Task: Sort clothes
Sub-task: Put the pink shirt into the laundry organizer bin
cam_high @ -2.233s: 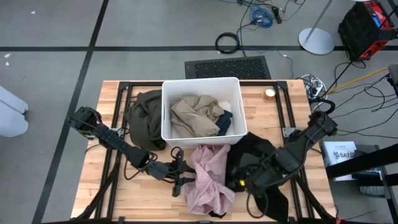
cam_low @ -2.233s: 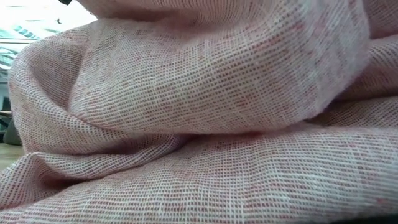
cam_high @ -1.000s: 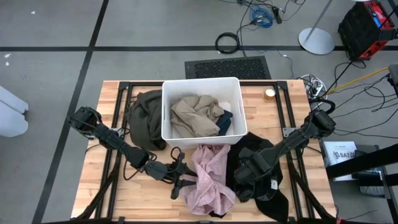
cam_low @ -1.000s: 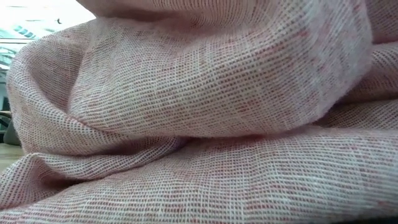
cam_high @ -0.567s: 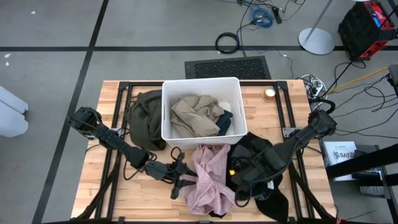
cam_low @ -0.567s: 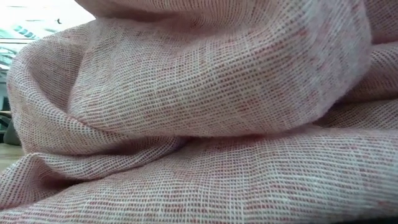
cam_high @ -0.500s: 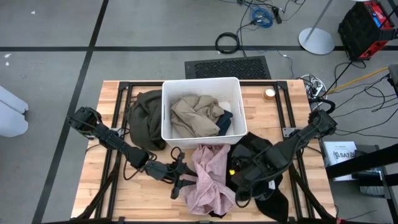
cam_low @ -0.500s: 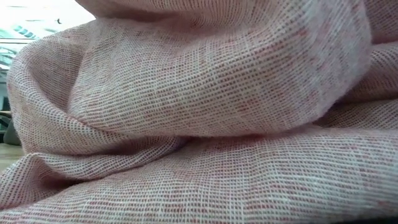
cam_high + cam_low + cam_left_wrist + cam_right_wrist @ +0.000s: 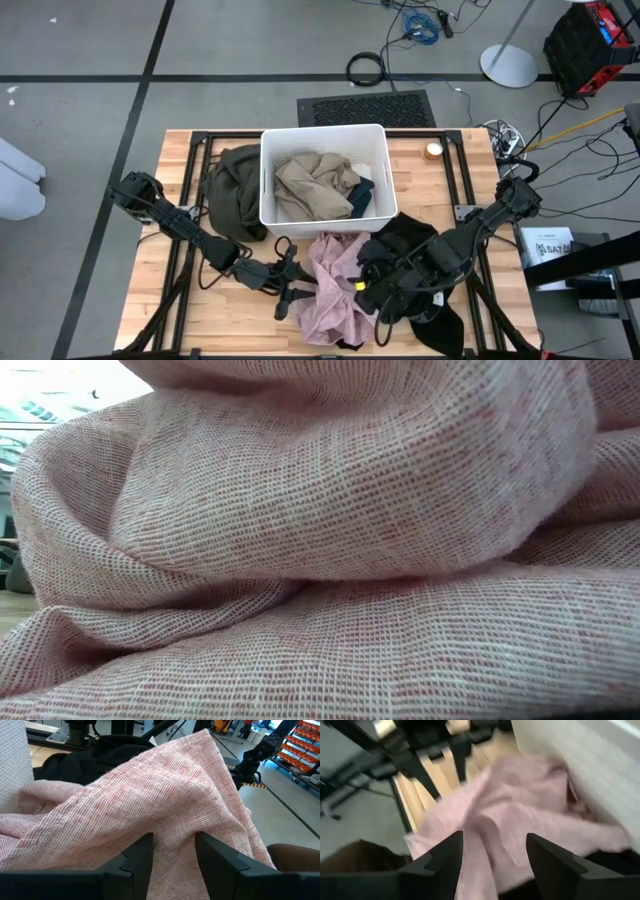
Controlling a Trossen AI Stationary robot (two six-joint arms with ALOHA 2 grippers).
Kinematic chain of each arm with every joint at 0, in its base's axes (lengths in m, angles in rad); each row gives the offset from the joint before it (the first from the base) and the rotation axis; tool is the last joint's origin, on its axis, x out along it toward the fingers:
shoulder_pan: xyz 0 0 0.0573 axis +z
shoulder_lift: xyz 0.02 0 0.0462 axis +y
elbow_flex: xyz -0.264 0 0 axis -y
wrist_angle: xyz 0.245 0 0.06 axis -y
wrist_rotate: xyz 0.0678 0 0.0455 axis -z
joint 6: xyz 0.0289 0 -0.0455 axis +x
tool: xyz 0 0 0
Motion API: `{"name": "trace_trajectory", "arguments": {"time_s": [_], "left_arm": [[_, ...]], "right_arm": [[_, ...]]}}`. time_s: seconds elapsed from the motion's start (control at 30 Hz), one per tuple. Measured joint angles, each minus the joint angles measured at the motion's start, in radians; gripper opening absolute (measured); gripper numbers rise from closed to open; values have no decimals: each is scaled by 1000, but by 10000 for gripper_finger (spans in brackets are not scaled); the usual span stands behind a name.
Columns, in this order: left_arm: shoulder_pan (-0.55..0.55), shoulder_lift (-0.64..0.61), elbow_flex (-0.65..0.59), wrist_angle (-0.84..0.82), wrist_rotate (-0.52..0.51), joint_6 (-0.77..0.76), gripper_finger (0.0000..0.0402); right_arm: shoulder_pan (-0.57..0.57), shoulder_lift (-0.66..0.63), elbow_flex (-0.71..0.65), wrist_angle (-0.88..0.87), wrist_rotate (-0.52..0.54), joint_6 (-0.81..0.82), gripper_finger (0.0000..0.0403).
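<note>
Leftmost on the wooden table (image 9: 175, 315): the olive-green garment (image 9: 232, 190), heaped against the left wall of the white bin (image 9: 322, 137), outside it. Next, the left gripper (image 9: 296, 295), well above the boards at the left edge of the pink garment (image 9: 340, 285); from the left wrist view (image 9: 172, 852), its fingers (image 9: 137, 855) a narrow way apart with a fold of the pink cloth (image 9: 150, 805) lying between them, a firm grip hard to confirm. Inside the bin, toward the middle, the crumpled beige-khaki garment (image 9: 310, 185), and just beside it at the bin's right wall a corner of the dark teal-blue garment (image 9: 361, 194). In front of the bin, the pink garment spread in folds down to the near table edge, touching the bin's front wall; filling the whole low view as woven pink cloth (image 9: 320, 540). To the right, touching the pink one, the black garment (image 9: 432, 322), partly under the right arm. Over the seam between pink and black, the right gripper (image 9: 367, 287); from the right wrist view (image 9: 492, 852), fingers (image 9: 447, 857) half open above the pink cloth (image 9: 520, 815), nothing between them. Near the far right table corner, a small round roll of tape (image 9: 433, 151), well apart from the clothes.
</note>
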Motion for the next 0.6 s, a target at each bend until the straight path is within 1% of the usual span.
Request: {"name": "trace_trajectory", "arguments": {"time_s": [0.07,0.2,0.33,0.43,0.6], "left_arm": [[0,0,0,3,0,0,156],[0,0,0,3,0,-2,156],[-1,0,0,3,0,-7,156],[-1,0,0,3,0,-7,156],[-1,0,0,3,0,-5,156]], "right_arm": [[-8,0,0,72,24,-46,206],[-46,18,0,185,21,-129,206],[-91,50,0,205,-78,-181,206],[-116,70,0,204,-158,-181,206],[-147,73,0,213,-166,-184,206]]}}
